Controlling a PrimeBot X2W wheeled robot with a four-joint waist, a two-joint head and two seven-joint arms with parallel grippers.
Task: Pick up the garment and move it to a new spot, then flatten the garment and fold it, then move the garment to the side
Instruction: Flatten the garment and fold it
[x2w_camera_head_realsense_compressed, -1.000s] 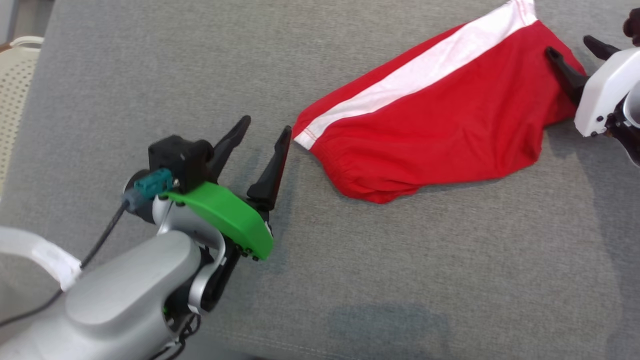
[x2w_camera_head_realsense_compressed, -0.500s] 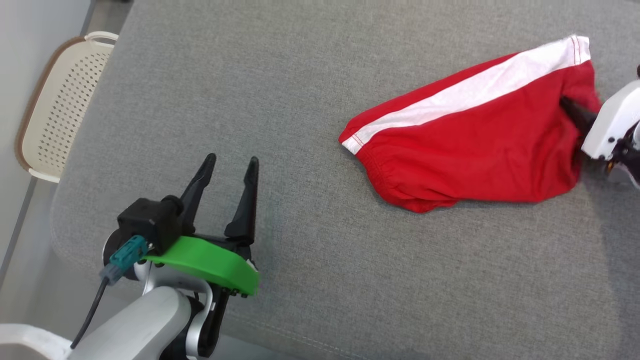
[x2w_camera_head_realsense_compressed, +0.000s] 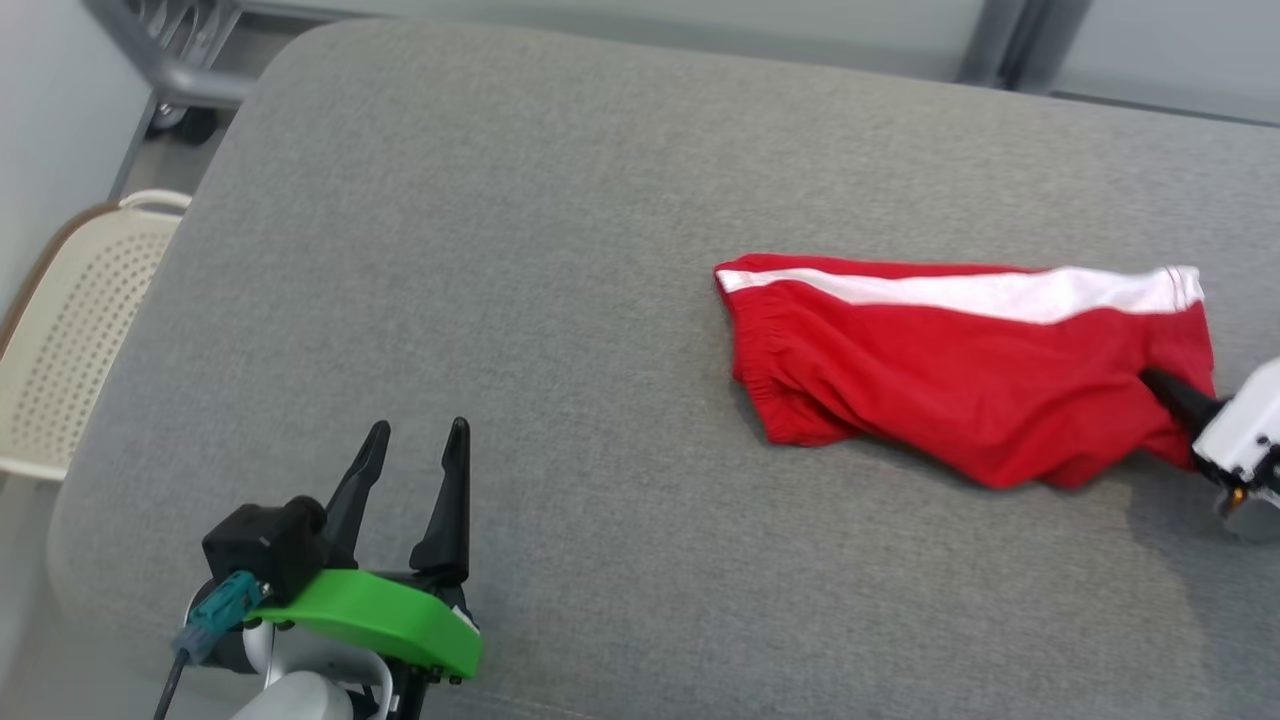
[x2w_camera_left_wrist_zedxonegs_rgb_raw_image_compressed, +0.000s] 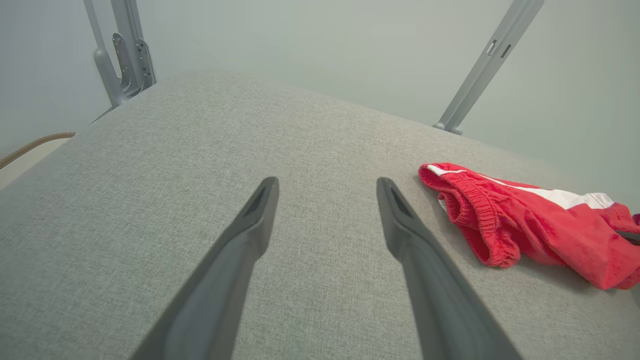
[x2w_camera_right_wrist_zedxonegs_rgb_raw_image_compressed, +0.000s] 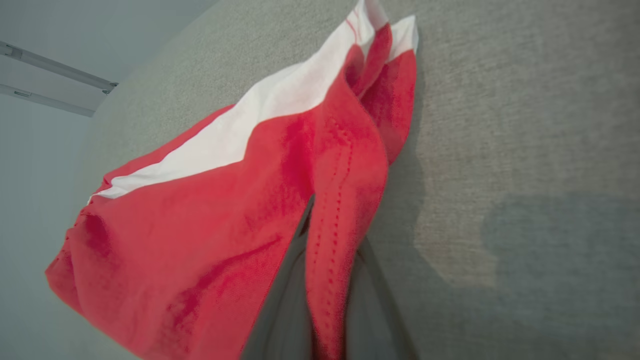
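– Right gripper (x2w_camera_head_realsense_compressed: 1165, 390): state?
– Clenched on one edge of the red cloth shorts with a white side stripe (x2w_camera_head_realsense_compressed: 950, 370), lying toward the right of the grey fabric cushion (x2w_camera_head_realsense_compressed: 600, 300).
– Left gripper (x2w_camera_head_realsense_compressed: 418, 432)?
– Fingers spread, grasping nothing; shorts well apart, to its right.

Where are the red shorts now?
In the head view the red shorts lie on the grey cushion, right of centre, their right end pinched by the right gripper.
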